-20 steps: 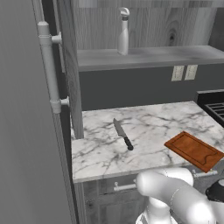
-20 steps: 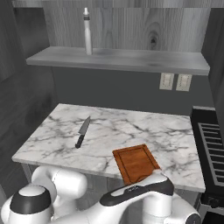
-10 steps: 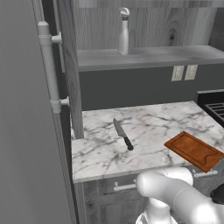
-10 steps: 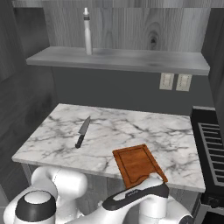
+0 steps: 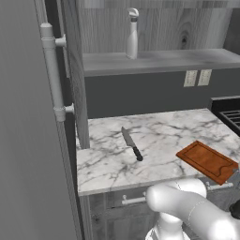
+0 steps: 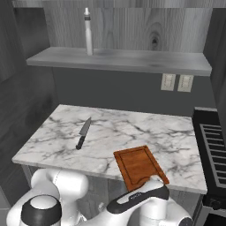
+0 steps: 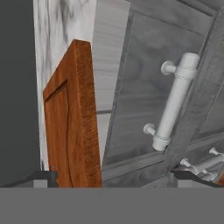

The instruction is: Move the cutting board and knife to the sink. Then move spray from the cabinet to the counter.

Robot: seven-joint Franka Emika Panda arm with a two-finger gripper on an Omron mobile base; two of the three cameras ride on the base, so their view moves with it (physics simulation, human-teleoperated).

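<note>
A: Hand view: the gripper (image 7: 111,177) is sitting with its jaws spread wide, tips at the bottom left and bottom right corners, and nothing is being gripped. The cutting board (image 7: 72,127) is showing edge-on in the left half of the frame, its thick edge standing between the two tips.

B: Is it touching the board?

A: Can't tell. The board looks lined up inside the open jaws, probably so they can be closing across its thickness. A drawer handle (image 7: 174,101) is sitting right of centre.

B: Where is the board in the base views?

A: Right base view: the cutting board (image 6: 140,166) is lying flat at lower centre, its near corner overhanging the front edge of the counter (image 6: 132,132). That overhang is likely why the hand is coming in from the front. Left base view: cutting board (image 5: 207,161) at lower right, counter (image 5: 159,136) mid frame.

B: Knife and spray?

A: The knife (image 6: 82,133) is lying flat left of centre, well apart from the board. The spray (image 6: 88,32) is standing upright on the cabinet (image 6: 119,59) shelf, upper left. Both look untouched.

B: Stage?

A: Judging it as the first step, the board pickup.
</note>
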